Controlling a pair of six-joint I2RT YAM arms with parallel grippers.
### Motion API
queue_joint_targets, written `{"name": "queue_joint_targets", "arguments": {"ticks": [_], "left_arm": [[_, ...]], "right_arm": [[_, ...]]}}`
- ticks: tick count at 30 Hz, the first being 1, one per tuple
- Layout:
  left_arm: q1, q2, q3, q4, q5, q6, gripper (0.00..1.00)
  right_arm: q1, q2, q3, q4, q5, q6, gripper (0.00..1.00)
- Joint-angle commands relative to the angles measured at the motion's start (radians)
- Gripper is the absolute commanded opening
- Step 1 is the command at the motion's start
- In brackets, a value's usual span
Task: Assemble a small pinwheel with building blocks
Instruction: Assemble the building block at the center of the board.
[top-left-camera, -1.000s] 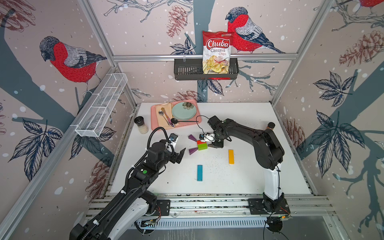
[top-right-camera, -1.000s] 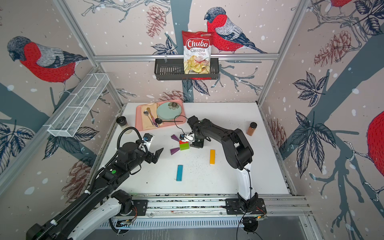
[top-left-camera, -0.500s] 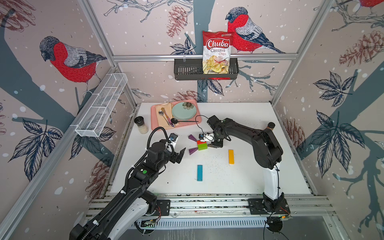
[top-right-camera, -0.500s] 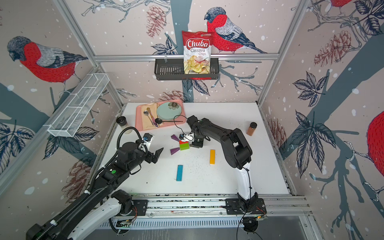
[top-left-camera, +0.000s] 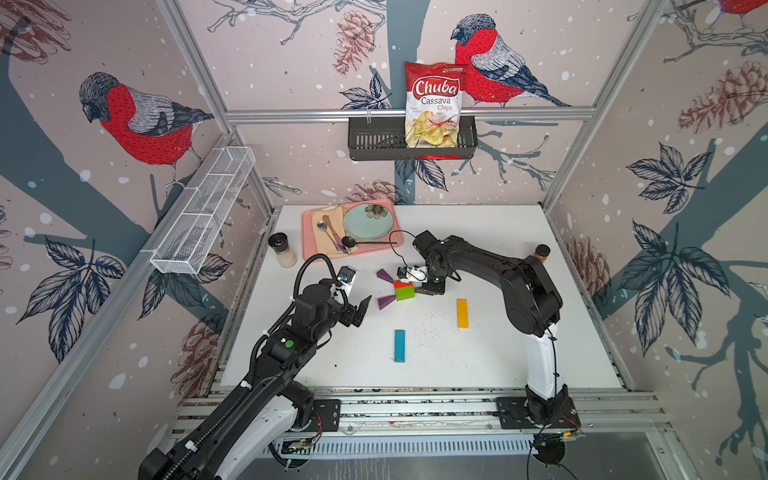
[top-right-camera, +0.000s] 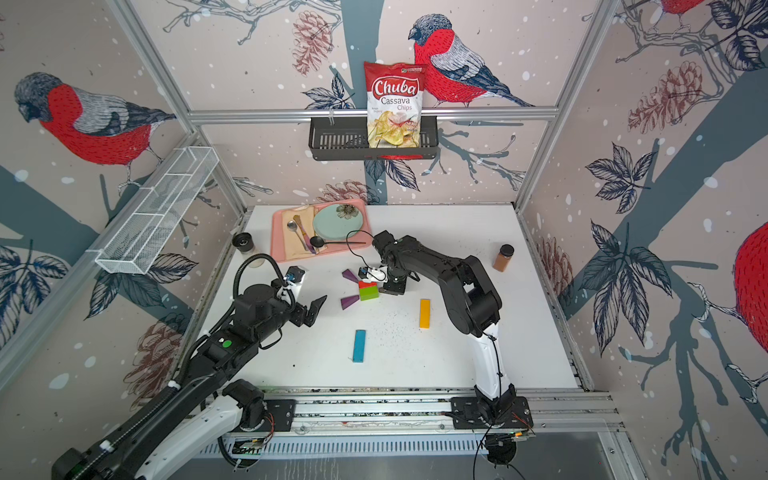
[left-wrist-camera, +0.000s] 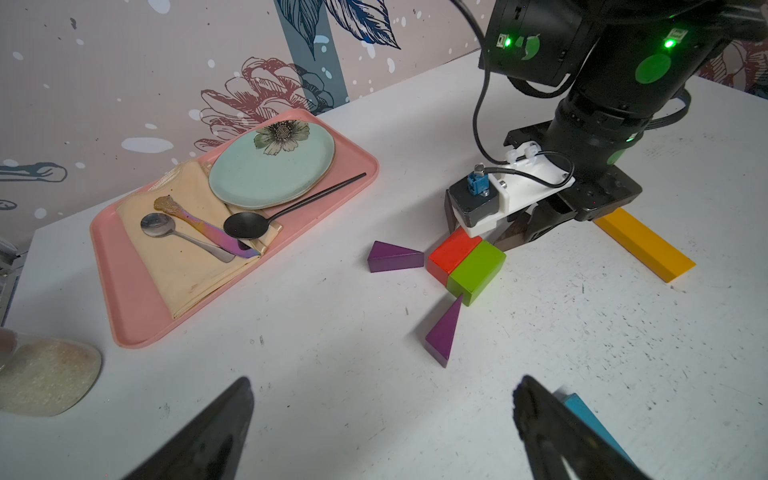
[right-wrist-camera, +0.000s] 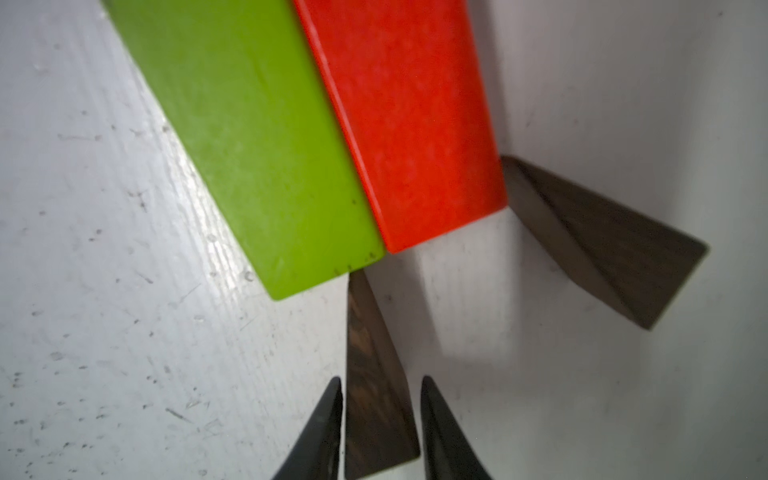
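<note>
The red block (top-left-camera: 401, 284) and green block (top-left-camera: 405, 293) lie joined mid-table. Two purple wedges (top-left-camera: 385, 275) (top-left-camera: 386, 302) lie on their left. In the right wrist view a brown wedge (right-wrist-camera: 374, 374) touches the green block's (right-wrist-camera: 249, 137) corner with its tip. My right gripper (right-wrist-camera: 380, 388) straddles this wedge, slightly open, with a thin gap on each side. A second brown wedge (right-wrist-camera: 602, 241) rests at the red block's (right-wrist-camera: 407, 116) corner. A yellow bar (top-left-camera: 462, 313) and a blue bar (top-left-camera: 400, 345) lie apart nearer the front. My left gripper (top-left-camera: 360, 311) hovers open and empty, left of the blocks.
A pink tray (top-left-camera: 309, 249) with a plate (top-left-camera: 362, 222), napkin and cutlery sits at the back left. A salt jar (top-left-camera: 282, 251) stands beside it. A brown spice jar (top-right-camera: 503, 257) stands at the right edge, behind my right arm.
My right gripper's jaws have parted a little off the brown wedge, which now rests on the table. The left arm has not moved.
</note>
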Motion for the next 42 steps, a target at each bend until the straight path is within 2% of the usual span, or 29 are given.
{"name": "queue_joint_targets", "arguments": {"ticks": [1, 3, 5, 6, 7, 16, 19, 23, 27, 29, 30, 31, 32, 34, 35, 37, 42], "left_arm": [[0.004, -0.002, 0.009, 0.004, 0.001, 0.001, 0.97], [0.003, -0.001, 0.009, 0.004, 0.003, 0.002, 0.97], [0.003, 0.0, 0.009, 0.006, 0.004, 0.004, 0.97], [0.003, 0.001, 0.009, 0.006, 0.005, 0.003, 0.97], [0.004, 0.001, 0.009, 0.006, 0.004, 0.005, 0.97], [0.004, -0.003, 0.009, 0.009, 0.014, 0.005, 0.97], [0.004, -0.013, 0.0, 0.027, 0.002, -0.009, 0.97], [0.005, -0.007, -0.022, 0.062, 0.053, -0.023, 0.97], [0.001, 0.017, -0.019, 0.077, 0.084, -0.05, 0.88], [-0.025, 0.061, 0.004, 0.057, 0.089, -0.128, 0.77], [-0.053, 0.096, 0.029, 0.031, 0.06, -0.176, 0.72], [-0.117, 0.141, 0.072, -0.018, -0.016, -0.227, 0.68], [-0.186, 0.192, 0.118, -0.075, -0.117, -0.282, 0.65], [-0.284, 0.286, 0.185, -0.16, -0.232, -0.388, 0.63], [-0.309, 0.334, 0.213, -0.204, -0.243, -0.455, 0.63], [-0.338, 0.398, 0.215, -0.207, -0.205, -0.569, 0.6], [-0.475, 0.475, 0.167, -0.151, -0.192, -0.811, 0.57]], "right_arm": [[0.0, -0.011, -0.007, 0.0, -0.004, 0.008, 0.35], [0.0, -0.017, -0.012, 0.002, -0.01, 0.005, 0.39], [0.0, -0.022, -0.02, 0.005, -0.011, 0.002, 0.53], [0.0, -0.026, -0.022, 0.007, -0.013, 0.002, 0.95], [-0.002, -0.031, -0.024, 0.012, -0.013, 0.002, 1.0], [-0.006, -0.142, -0.087, 0.009, -0.005, 0.026, 0.99], [-0.011, -0.251, -0.154, 0.026, -0.019, 0.045, 0.99], [-0.016, -0.438, -0.254, 0.091, -0.005, 0.092, 1.0], [-0.041, -0.673, -0.424, 0.356, 0.097, 0.231, 1.0], [-0.088, -0.801, -0.526, 0.497, 0.048, 0.333, 0.99], [-0.118, -0.842, -0.559, 0.532, -0.025, 0.363, 1.0], [-0.154, -0.906, -0.606, 0.576, -0.1, 0.427, 0.99], [-0.184, -0.944, -0.652, 0.652, -0.098, 0.543, 0.99], [-0.222, -0.978, -0.692, 0.719, 0.066, 0.822, 1.0], [-0.251, -0.97, -0.676, 0.67, 0.04, 0.868, 1.0], [-0.269, -0.939, -0.642, 0.556, -0.09, 0.824, 1.0], [-0.263, -0.98, -0.752, 0.592, -0.096, 0.93, 0.99]]}}
